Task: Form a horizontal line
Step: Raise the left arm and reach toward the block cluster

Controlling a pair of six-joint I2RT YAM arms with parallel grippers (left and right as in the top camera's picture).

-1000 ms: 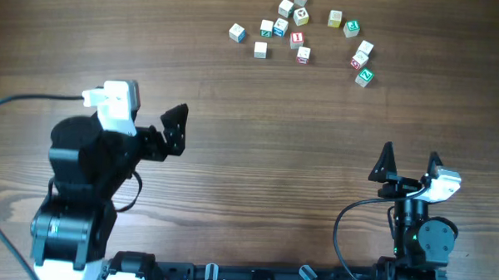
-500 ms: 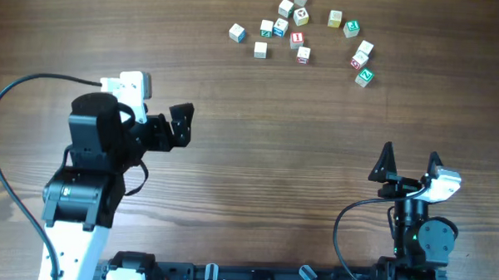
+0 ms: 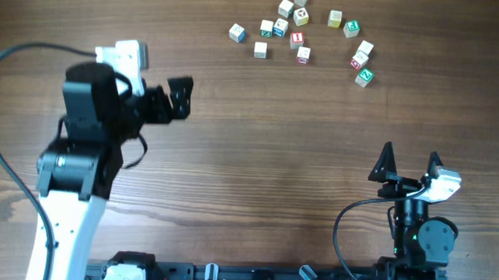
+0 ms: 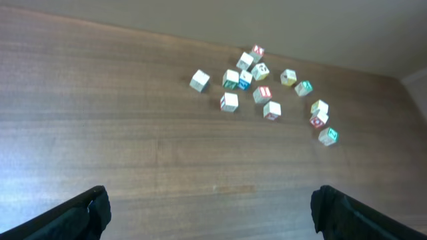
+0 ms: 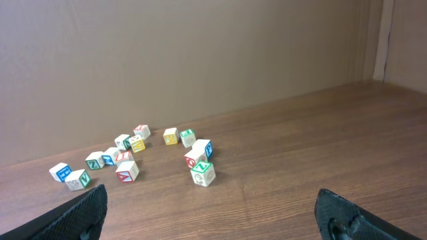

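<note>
Several small pale wooden letter cubes lie scattered at the far side of the table. No straight row of three touching cubes shows. A green-marked Z cube (image 3: 365,76) (image 4: 327,136) (image 5: 202,173) lies beside a red-marked cube (image 3: 358,62) (image 4: 317,121) (image 5: 194,159) at the cluster's right end. My left gripper (image 3: 178,98) (image 4: 210,207) is open and empty, above the table, well left of and nearer than the cubes. My right gripper (image 3: 409,162) (image 5: 212,207) is open and empty near the front right.
More loose cubes sit in a group at the far middle (image 3: 280,27) (image 4: 245,79), with one blue-marked cube (image 3: 237,32) at its left end. A black cable (image 3: 11,65) loops from the left arm. The brown wooden table (image 3: 274,157) lies between grippers and cubes.
My left arm has swung its gripper toward the far side of the table, closer to the cubes. The right arm and the cubes have not moved.
</note>
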